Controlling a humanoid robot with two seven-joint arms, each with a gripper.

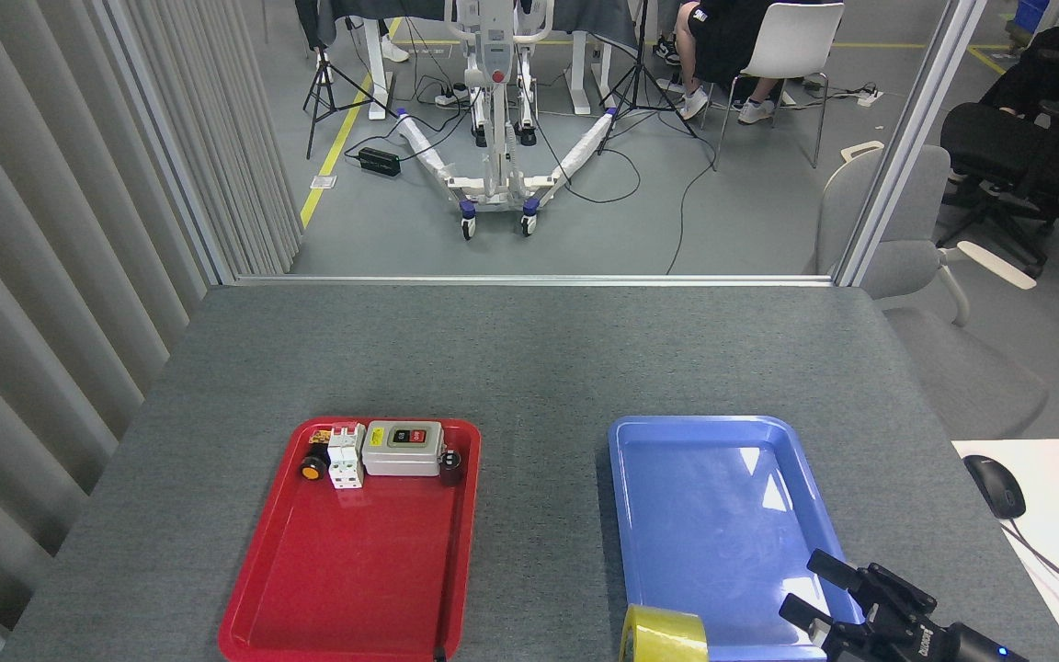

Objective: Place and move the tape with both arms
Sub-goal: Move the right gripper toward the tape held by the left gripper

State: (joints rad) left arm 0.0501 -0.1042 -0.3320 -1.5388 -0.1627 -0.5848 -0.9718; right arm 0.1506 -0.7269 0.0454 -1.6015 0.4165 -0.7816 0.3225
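We see the tape (665,634) at the bottom edge of the head view, just over the near left corner of the blue tray (677,432), mostly cut off. Our left gripper isn't in frame. Our right gripper (824,588) sits over the tray's near right corner, fingers (831,567) spread apart, holding nothing. Red tray (355,588) has a switch box (403,448) at its far end

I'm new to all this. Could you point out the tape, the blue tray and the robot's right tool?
tape (665,634), head view, its yellow outer band.
blue tray (718,501), head view, its bare floor.
right tool (837,588), head view, between its fingertips.
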